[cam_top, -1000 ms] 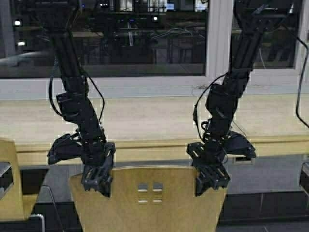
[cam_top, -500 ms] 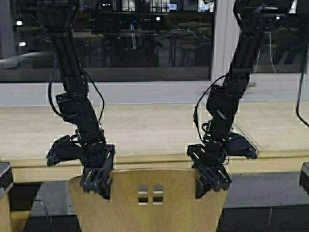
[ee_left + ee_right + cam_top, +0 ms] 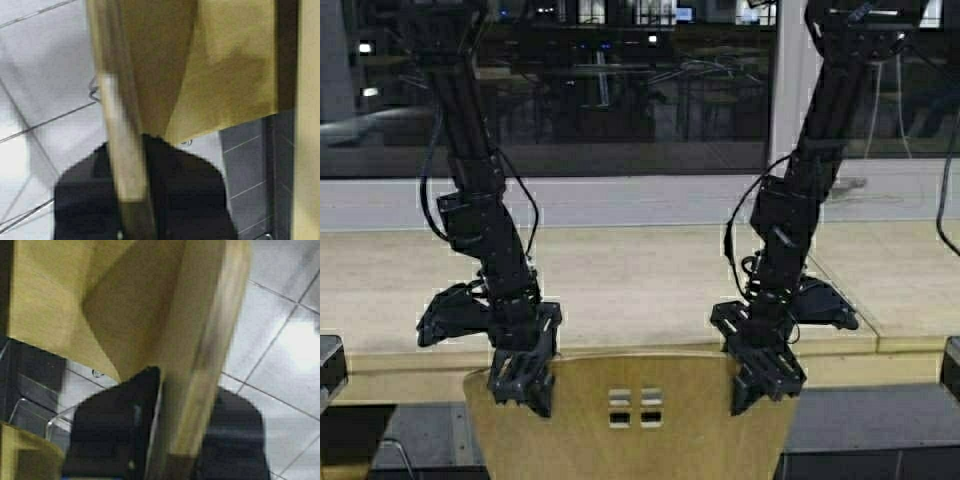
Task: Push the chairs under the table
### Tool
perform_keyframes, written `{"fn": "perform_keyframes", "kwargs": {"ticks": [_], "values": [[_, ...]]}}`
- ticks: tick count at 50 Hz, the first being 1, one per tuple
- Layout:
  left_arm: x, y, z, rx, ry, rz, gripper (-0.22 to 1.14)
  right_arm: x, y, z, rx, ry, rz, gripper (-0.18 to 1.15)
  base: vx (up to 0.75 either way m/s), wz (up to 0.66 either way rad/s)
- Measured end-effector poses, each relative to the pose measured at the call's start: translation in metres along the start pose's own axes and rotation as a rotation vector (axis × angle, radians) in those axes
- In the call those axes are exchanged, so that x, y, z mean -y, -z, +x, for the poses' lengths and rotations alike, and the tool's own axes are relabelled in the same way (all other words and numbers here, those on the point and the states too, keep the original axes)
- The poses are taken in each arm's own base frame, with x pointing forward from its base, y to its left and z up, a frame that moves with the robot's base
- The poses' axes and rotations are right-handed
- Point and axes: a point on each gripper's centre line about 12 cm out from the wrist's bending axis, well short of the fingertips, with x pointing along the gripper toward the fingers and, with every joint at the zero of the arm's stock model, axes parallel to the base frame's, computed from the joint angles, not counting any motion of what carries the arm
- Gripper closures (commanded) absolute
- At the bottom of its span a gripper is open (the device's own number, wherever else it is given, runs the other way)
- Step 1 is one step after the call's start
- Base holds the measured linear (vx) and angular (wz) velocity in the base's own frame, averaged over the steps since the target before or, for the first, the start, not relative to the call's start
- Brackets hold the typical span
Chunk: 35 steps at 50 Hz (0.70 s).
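Mustard-yellow chair (image 3: pixel 630 420) at 6 o'clock: I am holding its backrest top, left gripper (image 3: pixel 523 380) and right gripper (image 3: pixel 766 377) both clamped on that edge. Backrest is nearing the table (image 3: pixel 620 275); seat probably going under, push apparently unfinished.

a wide dark window (image 3: pixel 620 90) fills the far wall, its glass showing dim reflections of desks and small lights. a white upright frame post (image 3: pixel 792 80) splits the glass toward the right, and a pale sill (image 3: pixel 620 205) runs along under it. a dark object (image 3: pixel 328 362) shows at the left edge and another dark object (image 3: pixel 952 368) at the right edge; neither can be made out. the wrist views show a grey tiled floor (image 3: pixel 295 325) with dark grout lines.
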Motion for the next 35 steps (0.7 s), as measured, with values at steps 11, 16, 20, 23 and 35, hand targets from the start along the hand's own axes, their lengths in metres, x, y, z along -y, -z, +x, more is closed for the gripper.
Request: {"fn": "perform_keyframes", "kwargs": {"ticks": [11,16,20,23,35], "values": [[0.0016,0.0006,0.0002,-0.003,0.002,-0.001,0.52,0.0000,0.0000,-0.0005,0.000,0.000,-0.003,0.58,0.14,0.05],[0.0016,0.0006,0.0002,-0.003,0.002,0.001,0.52,0.0000,0.0000,-0.0005,0.000,0.000,-0.014,0.57,0.11,0.02],[0.0016,0.0006,0.0002,-0.003,0.002,-0.001,0.52,-0.0002,-0.0003,-0.0005,0.002,-0.002,-0.017,0.57,0.09,0.00],[0.0016,0.0006,0.0002,-0.003,0.002,-0.001,0.52,-0.0008,-0.0004,-0.0005,0.003,-0.003,-0.020,0.57,0.08,0.00],[0.0010,0.0010,0.0002,-0.006,-0.003,-0.001,0.52,-0.0003,-0.0004,-0.0005,0.004,-0.003,-0.026,0.45,0.05,0.00]]}}
